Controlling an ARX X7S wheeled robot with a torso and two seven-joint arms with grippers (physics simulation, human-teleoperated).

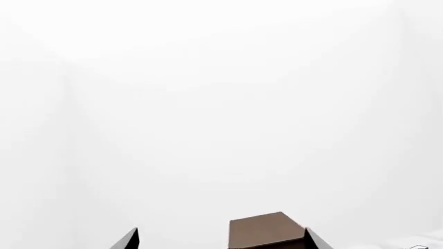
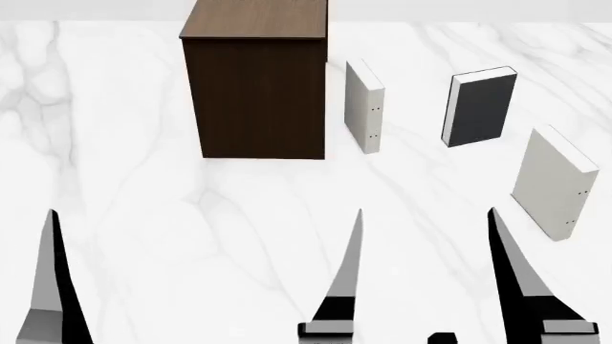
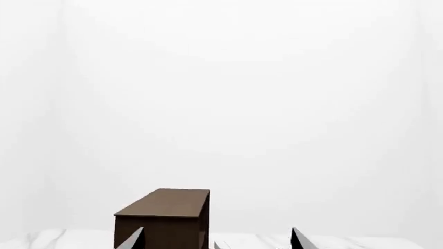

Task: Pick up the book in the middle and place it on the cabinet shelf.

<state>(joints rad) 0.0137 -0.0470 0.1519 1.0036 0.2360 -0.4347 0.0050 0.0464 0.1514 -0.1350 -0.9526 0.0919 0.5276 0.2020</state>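
Note:
The charcoal-grey book (image 2: 481,106) stands upright on the white marble surface, at the back right in the head view. The dark-brown cabinet (image 2: 254,86) stands at the back, left of the books. It also shows in the left wrist view (image 1: 266,232) and the right wrist view (image 3: 165,210). My left gripper (image 1: 221,231) is open and empty. My right gripper (image 3: 218,231) is open and empty. Both are well short of the book and cabinet. Gripper fingers rise from the bottom of the head view, at the left (image 2: 53,279) and the right (image 2: 512,279). The book is hidden from both wrist views.
One pale off-white book (image 2: 363,107) stands between the cabinet and the grey book. Another pale book (image 2: 555,183) stands nearer, at the right. A third finger (image 2: 346,272) shows bottom centre. Bare marble (image 2: 239,215) lies between the grippers and the cabinet.

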